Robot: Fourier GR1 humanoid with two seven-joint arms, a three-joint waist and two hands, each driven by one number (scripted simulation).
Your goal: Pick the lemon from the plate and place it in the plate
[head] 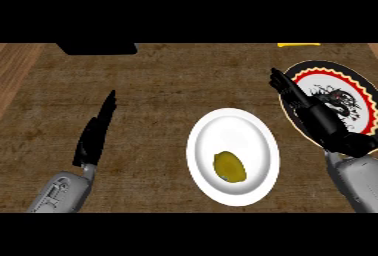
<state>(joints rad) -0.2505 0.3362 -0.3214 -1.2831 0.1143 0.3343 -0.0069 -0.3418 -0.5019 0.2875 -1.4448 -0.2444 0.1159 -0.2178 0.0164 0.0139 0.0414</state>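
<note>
A yellow lemon (229, 167) lies on the white plate (233, 125), in its lower half, near the counter's front. To the right stands a black plate (356, 85) with a red and white scalloped ring and a dark figure in its middle. My right hand (316, 116) hovers over that plate's left part, fingers straight and pointing up-left, holding nothing. It hides part of the plate. My left hand (96, 132) is at the left, edge-on, fingers straight and pointing away, open and apart from both plates.
The brown wooden counter (162, 90) fills the view. A black object (97, 48) sits at the far left edge, and a small yellow thing (298, 44) shows at the far right edge. A lighter wooden strip (15, 70) runs down the left side.
</note>
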